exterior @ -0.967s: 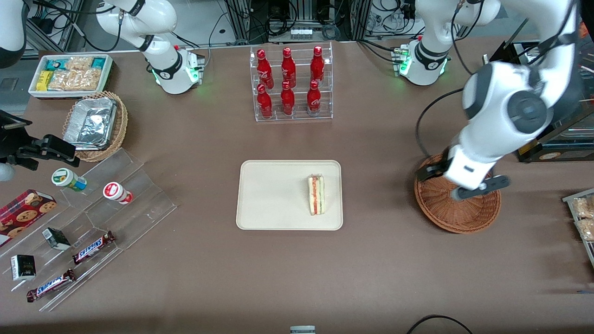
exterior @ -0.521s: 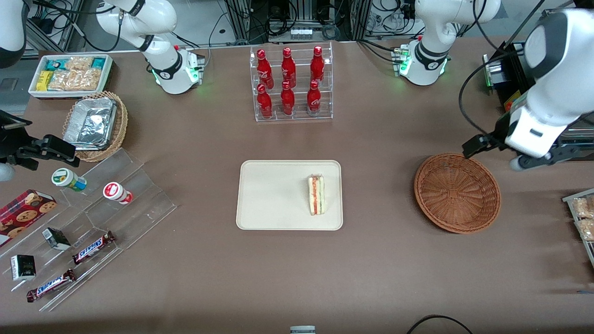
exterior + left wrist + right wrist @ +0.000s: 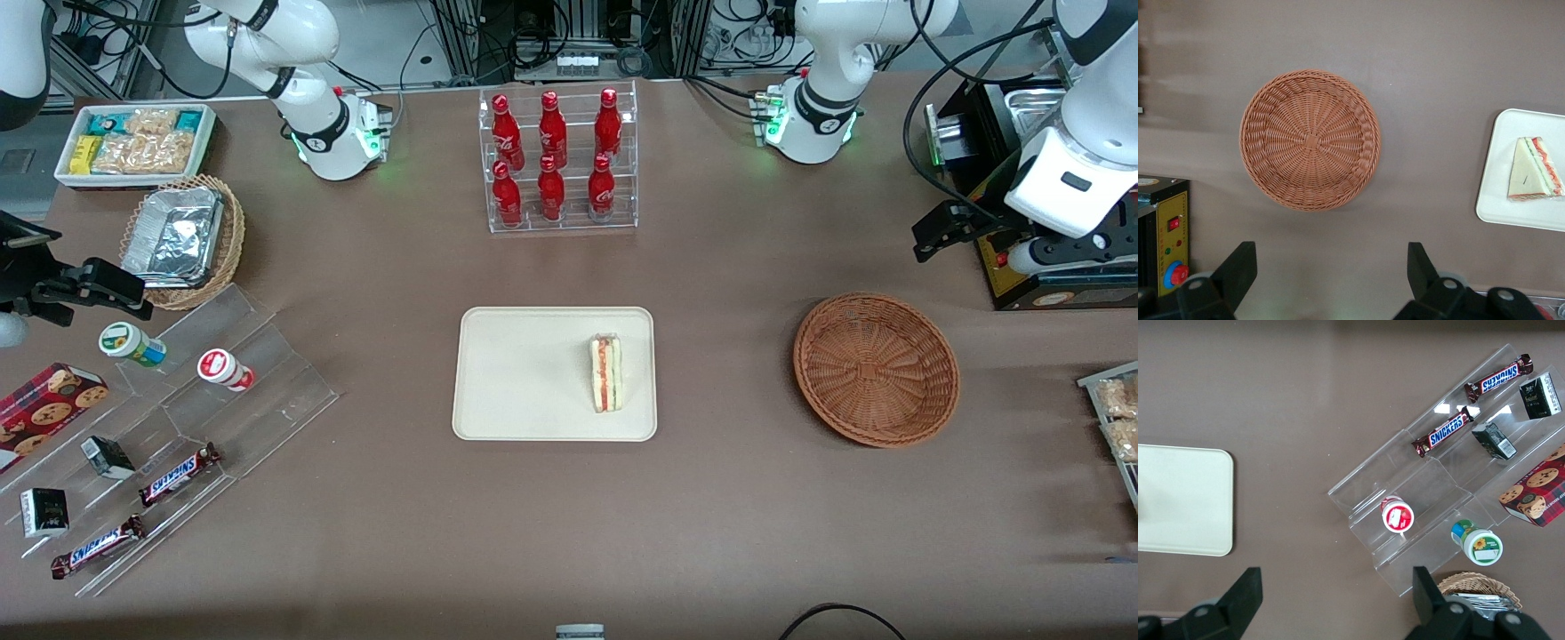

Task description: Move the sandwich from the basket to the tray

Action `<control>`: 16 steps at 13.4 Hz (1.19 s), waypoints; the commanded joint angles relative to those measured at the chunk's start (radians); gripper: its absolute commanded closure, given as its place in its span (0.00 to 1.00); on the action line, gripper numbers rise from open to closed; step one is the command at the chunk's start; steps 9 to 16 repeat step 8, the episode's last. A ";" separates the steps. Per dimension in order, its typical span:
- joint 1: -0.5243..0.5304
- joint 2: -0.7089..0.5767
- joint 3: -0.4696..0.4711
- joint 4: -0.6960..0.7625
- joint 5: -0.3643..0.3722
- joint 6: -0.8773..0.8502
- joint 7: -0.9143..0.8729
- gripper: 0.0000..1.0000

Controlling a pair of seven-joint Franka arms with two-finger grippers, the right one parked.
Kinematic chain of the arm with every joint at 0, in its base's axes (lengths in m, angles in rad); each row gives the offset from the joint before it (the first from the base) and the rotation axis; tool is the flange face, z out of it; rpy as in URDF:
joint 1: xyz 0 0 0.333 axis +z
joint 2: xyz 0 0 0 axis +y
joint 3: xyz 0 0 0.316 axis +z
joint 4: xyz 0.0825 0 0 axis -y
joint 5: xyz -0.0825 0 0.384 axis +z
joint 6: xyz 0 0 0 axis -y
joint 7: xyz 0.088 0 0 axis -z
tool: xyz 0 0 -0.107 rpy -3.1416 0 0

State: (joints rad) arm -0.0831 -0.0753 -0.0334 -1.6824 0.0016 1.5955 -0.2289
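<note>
The sandwich (image 3: 606,373) stands upright on the cream tray (image 3: 507,373), in the part of the tray nearest the wicker basket (image 3: 876,369), with its long striped cut edge running parallel to the tray's short rim. The basket holds nothing; its woven floor shows bare in the wrist view (image 3: 1310,140). Judged from that, the transfer looks unfinished and the sandwich is left to carry.

The left gripper (image 3: 987,242) hangs high above the surface, farther from the front camera than the basket and off toward the working arm's end, near a black control box (image 3: 1049,284) with a yellow panel. Its jaws stand spread wide apart and grasp nothing, the two dark fingers (image 3: 1238,270) framing bare brown surface in the wrist view.

The relation that matters: from the jaws, the basket sits just below and nearer the front camera, and the sandwich (image 3: 1535,170) lies well apart from the basket, on the tray (image 3: 1501,193) toward the parked arm's end. Any further move is probably toward the sandwich, so the jaws need alignment with the wedge's long axis.
</note>
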 commanded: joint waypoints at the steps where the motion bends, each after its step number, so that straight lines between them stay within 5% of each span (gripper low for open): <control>1: 0.028 0.011 -0.019 0.032 0.000 -0.035 0.025 0.00; 16: 0.025 0.008 -0.023 0.040 0.001 -0.051 0.013 0.00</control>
